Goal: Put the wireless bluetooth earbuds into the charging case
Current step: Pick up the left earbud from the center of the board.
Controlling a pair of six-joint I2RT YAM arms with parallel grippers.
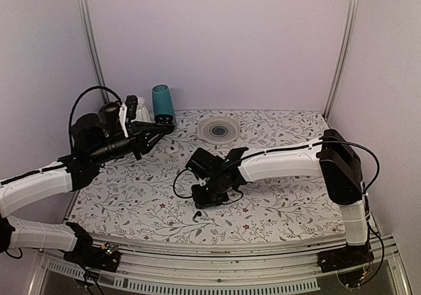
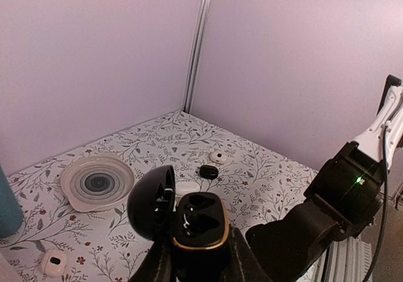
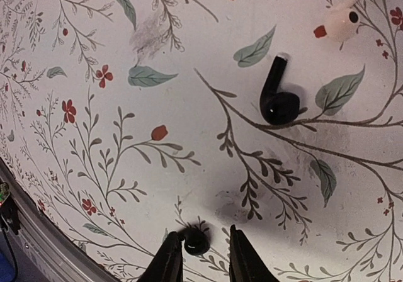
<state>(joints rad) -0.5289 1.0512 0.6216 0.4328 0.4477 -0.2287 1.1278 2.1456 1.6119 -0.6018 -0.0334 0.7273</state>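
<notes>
The left gripper [image 2: 200, 258] pinches the glossy pebble-shaped charging case [image 2: 199, 222], lid open — the right gripper [image 3: 206, 257], slightly spread, hovers near a shiny earbud [image 3: 195, 241] at bottom centre.

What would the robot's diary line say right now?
left gripper: holds open charging case | right gripper: approaching one earbud, holding nothing | other earbud: lying on cloth
</notes>
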